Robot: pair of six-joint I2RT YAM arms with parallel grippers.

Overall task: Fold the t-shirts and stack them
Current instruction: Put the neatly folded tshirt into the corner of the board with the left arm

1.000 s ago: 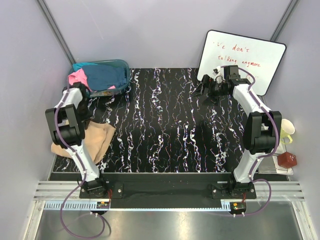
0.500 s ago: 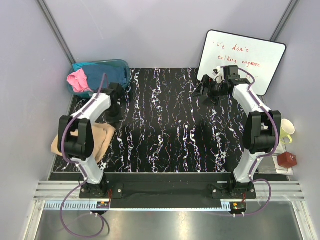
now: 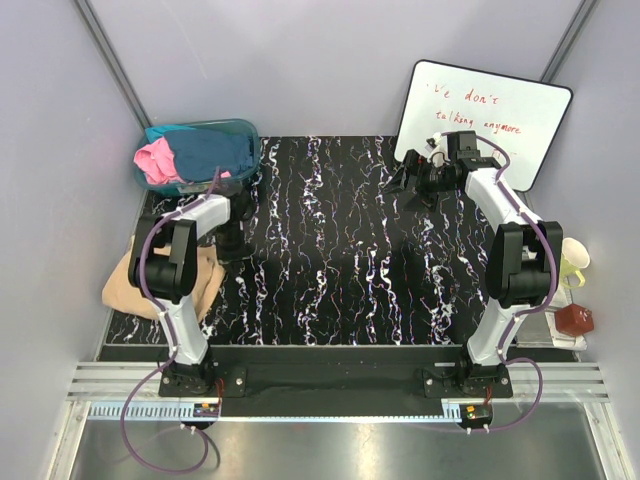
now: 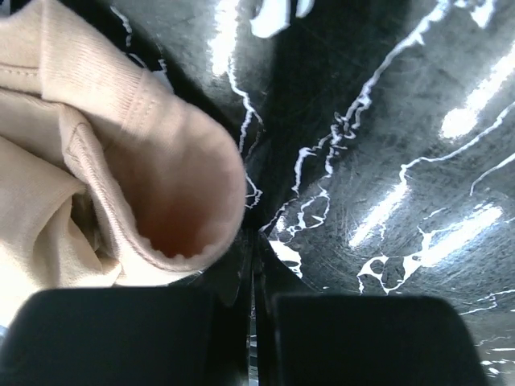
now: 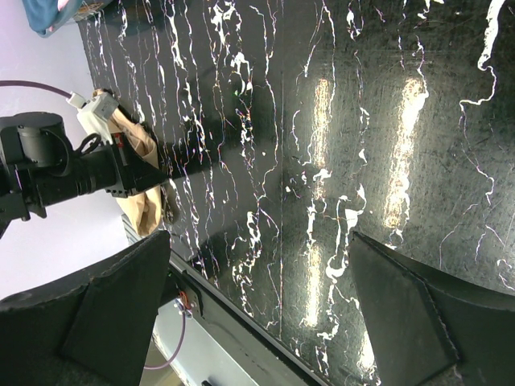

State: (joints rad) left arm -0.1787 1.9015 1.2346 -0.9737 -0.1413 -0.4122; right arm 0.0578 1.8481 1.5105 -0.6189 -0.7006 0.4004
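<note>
Status: left fingers [image 4: 121, 338] are clenched tight, tips low over the bench [image 3: 330, 250]. On my left wrist feed the two sit flush, with only a thin seam between them. The rolled hem of the tan t-shirt [image 4: 96, 161] lies right against one finger and curls over its top. I can't tell whether any cloth is actually caught in the seam. On the other side of the fingers there's only black marble-pattern surface.

Top feed: the left arm [image 3: 165, 265] is folded back on itself, and its fingers are at the edge of the tan t-shirt that faces the bench middle. The shirt is crumpled, not flat. It's on the near-left part of the bench, partly under the arm, and reaches the left edge.

The right fingers [image 5: 105, 314] are released — spread wide with nothing between them. They hover above the far-right of the bench, just in front of the whiteboard [image 3: 490, 110], well apart from every shirt.

The pink t-shirt [image 3: 157, 160] and teal-blue t-shirt [image 3: 210, 150] are bunched together in the see-through tub [image 3: 252, 135] at the far-left corner. The pink one spills over the tub's left rim. Neither set of fingers touches them.
</note>
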